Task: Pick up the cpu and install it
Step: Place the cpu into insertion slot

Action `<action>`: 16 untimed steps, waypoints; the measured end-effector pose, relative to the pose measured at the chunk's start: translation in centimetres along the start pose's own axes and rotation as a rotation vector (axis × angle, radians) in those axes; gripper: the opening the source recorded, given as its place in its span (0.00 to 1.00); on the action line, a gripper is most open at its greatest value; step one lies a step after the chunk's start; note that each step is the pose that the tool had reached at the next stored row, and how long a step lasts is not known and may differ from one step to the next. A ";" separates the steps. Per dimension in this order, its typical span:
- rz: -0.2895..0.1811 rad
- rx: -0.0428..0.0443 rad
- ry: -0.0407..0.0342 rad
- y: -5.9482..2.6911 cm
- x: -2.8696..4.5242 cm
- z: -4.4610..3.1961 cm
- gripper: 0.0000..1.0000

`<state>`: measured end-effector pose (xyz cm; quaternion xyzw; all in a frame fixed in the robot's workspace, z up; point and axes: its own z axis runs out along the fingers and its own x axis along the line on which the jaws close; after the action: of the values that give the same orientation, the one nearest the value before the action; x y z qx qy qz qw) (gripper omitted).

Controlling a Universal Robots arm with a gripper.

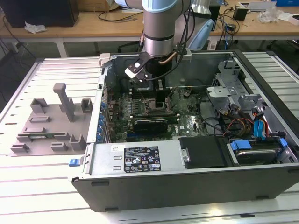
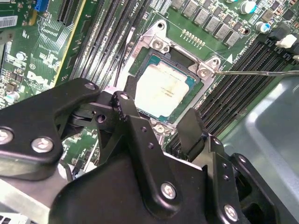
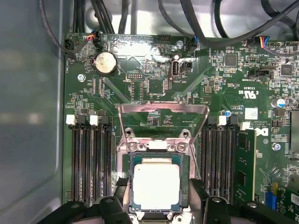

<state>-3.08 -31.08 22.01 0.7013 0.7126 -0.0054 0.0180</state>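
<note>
Arm (image 1: 161, 28) reaches down into the open computer case (image 1: 140, 163), which lies on its side on the slatted tabletop (image 1: 46, 196). The hand (image 2: 157, 109) hangs low over the motherboard (image 3: 140, 79), directly above the socket. The cpu (image 3: 156, 186) lies flat inside the socket, silver top up, edges square to the socket walls. Hand state: the two black fingers (image 2: 124, 100) are spread apart, one to each side of the cpu, with nothing gripped between them. From both wrist views I cannot tell whether the tips touch the chip's edges or the socket. The socket's metal load plate (image 3: 161, 119) stands hinged up and open, just beyond the cpu. The thin retention lever (image 2: 261, 72) sticks out to one side, unlatched. Memory slots (image 3: 88, 158) flank the socket on both sides, and a coin battery (image 3: 106, 62) sits farther up the board. A grey moulded fixture (image 1: 51, 126) rests on the tabletop at the exterior view's left, well apart from the hand.
</note>
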 end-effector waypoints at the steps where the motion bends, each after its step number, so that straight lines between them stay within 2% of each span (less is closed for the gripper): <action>1: 0.000 0.0000 0.0000 0.00 0.00 0.00 0.60; 7: 0.000 -0.0007 0.0000 0.00 0.00 0.00 0.23; 8: 0.000 -0.0007 0.0000 -0.01 0.00 0.00 0.23; 10: 0.000 -0.0009 0.0000 -0.01 0.00 0.00 0.11; 15: 0.000 -0.0013 -0.0001 -0.01 -0.01 0.02 0.11; 16: 0.000 -0.0013 0.0020 -0.02 -0.07 0.27 0.11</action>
<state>-3.09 -31.16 21.74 0.7013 0.7126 -0.0043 0.0178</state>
